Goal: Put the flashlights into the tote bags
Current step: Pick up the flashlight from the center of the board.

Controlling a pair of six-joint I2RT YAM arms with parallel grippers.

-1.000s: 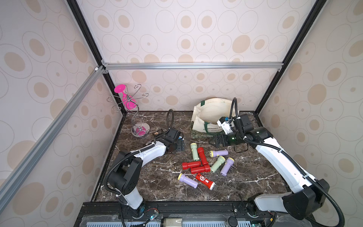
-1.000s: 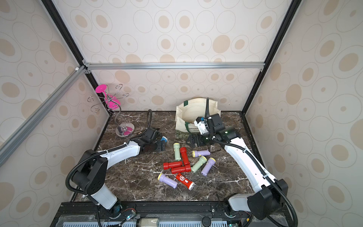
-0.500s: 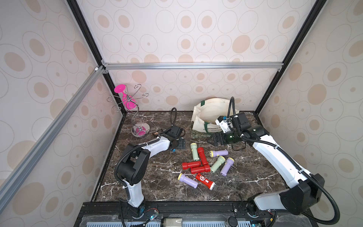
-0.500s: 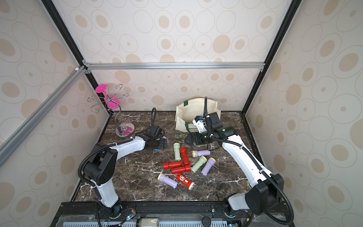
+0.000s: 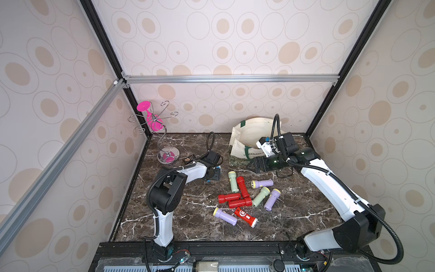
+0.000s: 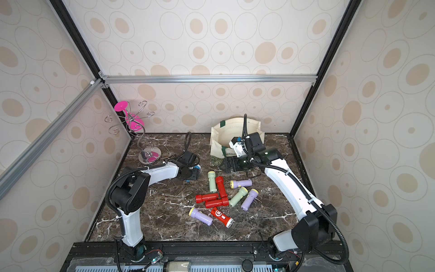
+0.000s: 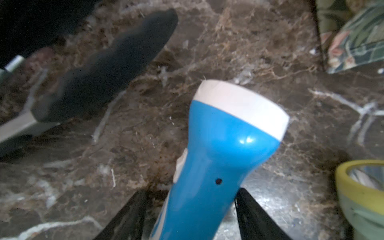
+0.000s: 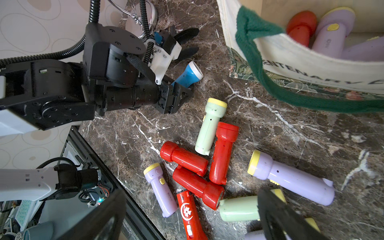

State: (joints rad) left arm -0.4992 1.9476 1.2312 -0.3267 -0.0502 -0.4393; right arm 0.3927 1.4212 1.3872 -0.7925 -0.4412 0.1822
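Where the dark marble counter (image 5: 179, 226) comes nearest, a lilac flashlight with a yellow head (image 5: 224, 216) and a red flashlight with a white emblem (image 5: 246, 216) lie just beside each other. Behind them sits a loose cluster of seven flashlights (image 6: 221, 190), red, pale green and lilac, several of them touching.

Left of the cluster, the left tool (image 7: 190, 192) lies low with a blue flashlight with a white head (image 7: 224, 145) between its black fingers (image 7: 255, 216). One finger touches the blue body and the other sits just beside it; whether they clamp it cannot be told. Black-tipped metal tongs (image 8: 186, 34) lie just beyond this tool.

The right tool (image 5: 253, 164), its fingers spread wide, hangs between the cluster and the cream canvas tote bag with dark green handles (image 5: 244, 128). The tote stands open near the back wall with red and lilac flashlights (image 8: 324, 35) inside, one handle drooping over its front. A wire stand with pink glasses (image 5: 162, 139) fills the back left corner.

Since a second ago the left arm has folded its elbow upward and its tool has narrowed around the blue flashlight. The right tool has drifted slightly left, and the loose flashlights lie unchanged.

Bare marble runs along the front edge and both front corners, and the cluster is well apart from the side walls.
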